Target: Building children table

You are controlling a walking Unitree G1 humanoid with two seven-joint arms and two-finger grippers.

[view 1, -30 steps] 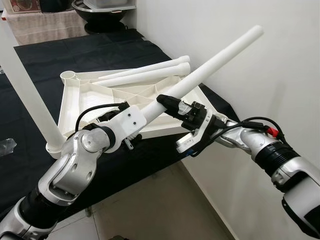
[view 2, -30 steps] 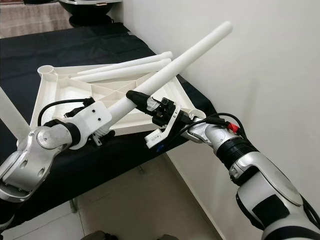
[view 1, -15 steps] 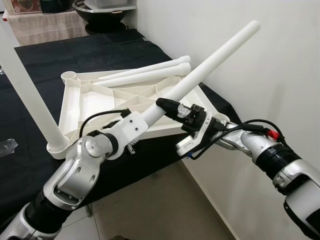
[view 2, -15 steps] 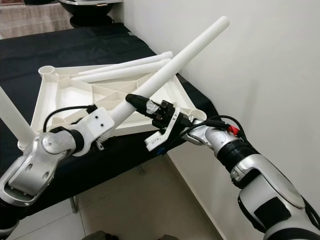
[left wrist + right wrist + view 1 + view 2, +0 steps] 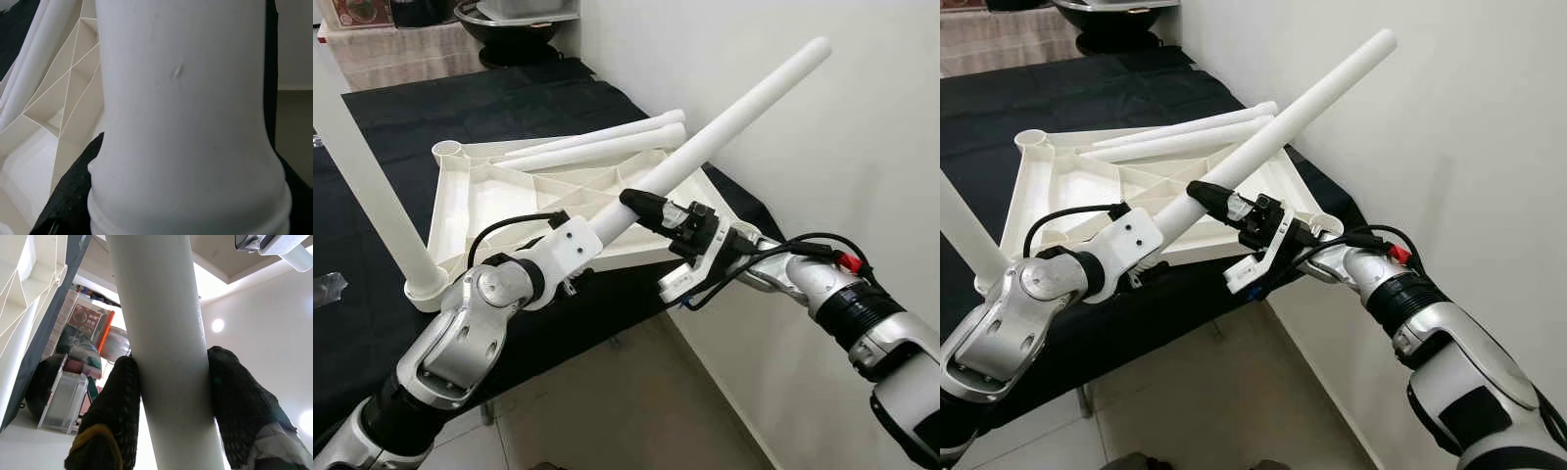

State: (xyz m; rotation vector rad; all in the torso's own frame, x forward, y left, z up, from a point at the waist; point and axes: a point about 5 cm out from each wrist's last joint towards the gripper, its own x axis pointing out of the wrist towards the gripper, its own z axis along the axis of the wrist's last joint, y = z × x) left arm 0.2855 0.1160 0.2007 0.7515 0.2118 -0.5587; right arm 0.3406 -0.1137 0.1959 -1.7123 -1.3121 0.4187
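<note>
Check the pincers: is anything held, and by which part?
Yes. Both hold one white table leg: the right pincer clamps its shaft below the middle, fingers on either side, and the left pincer holds its lower end.

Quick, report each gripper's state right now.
Left gripper: closed on the lower end of the white table leg.
Right gripper: closed on the same leg, one finger pressed on each side.

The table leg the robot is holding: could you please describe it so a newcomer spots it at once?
Above the upturned white tabletop on the black cloth, one white leg slants up toward the wall. Unlike the two lying legs, both grippers clamp it.
</note>
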